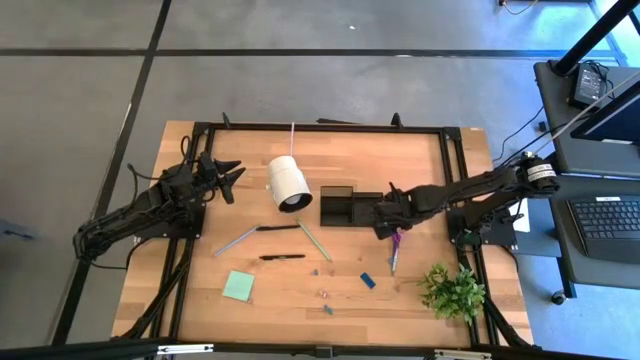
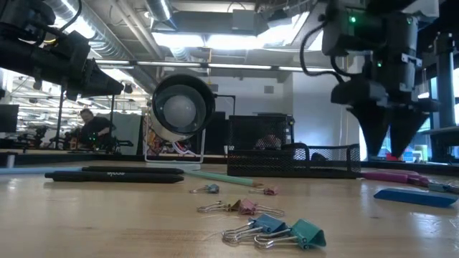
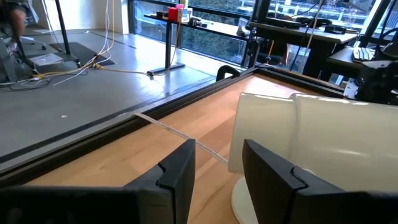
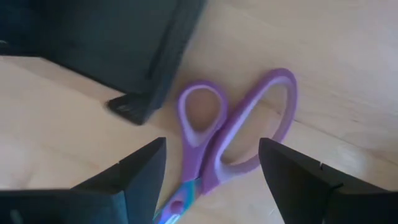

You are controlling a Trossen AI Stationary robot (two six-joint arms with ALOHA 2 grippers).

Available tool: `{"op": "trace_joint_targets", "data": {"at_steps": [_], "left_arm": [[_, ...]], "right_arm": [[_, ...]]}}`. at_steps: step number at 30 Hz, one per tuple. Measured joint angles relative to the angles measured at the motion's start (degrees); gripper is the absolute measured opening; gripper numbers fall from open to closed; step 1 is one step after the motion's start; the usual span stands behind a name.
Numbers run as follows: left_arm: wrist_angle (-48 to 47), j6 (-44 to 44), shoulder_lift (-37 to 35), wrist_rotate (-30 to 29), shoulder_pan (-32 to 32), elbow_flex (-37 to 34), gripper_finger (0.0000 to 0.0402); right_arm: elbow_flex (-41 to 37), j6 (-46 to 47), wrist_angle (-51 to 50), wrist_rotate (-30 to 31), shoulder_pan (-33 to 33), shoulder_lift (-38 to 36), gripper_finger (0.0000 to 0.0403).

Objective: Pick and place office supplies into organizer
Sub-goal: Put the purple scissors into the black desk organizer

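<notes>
Scissors (image 4: 233,134) lay under my right gripper (image 4: 214,168), jaws apart, beside organizer (image 1: 348,206); left gripper (image 1: 228,178) hovered open.

I'm holding my right claw (image 1: 385,222) low over the worktop, fingers spread wide, arm reaching in from three o'clock. My left claw (image 1: 228,178) is waiting at nine o'clock, fingers parted.
</notes>
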Motion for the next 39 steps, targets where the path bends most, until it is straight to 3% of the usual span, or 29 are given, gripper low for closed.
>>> {"op": "trace_joint_targets", "data": {"at_steps": [12, 25, 39], "left_arm": [[-0.01, 0.0, 0.0, -0.01, -0.01, -0.01, 0.0127], [-0.02, 0.01, 0.36, 0.02, 0.0, 0.0, 0.0127], [-0.02, 0.0, 1.03, 0.01, 0.01, 0.0, 0.0127]], "right_arm": [[-1.86, 1.86, 2.13, 0.27, -0.02, 0.92, 0.0259], [-1.7, 2.26, 4.67, 0.65, -0.04, 6.91, 0.0259], [-1.51, 2.25, 5.48, 0.53, -0.04, 5.66, 0.0259]]}}
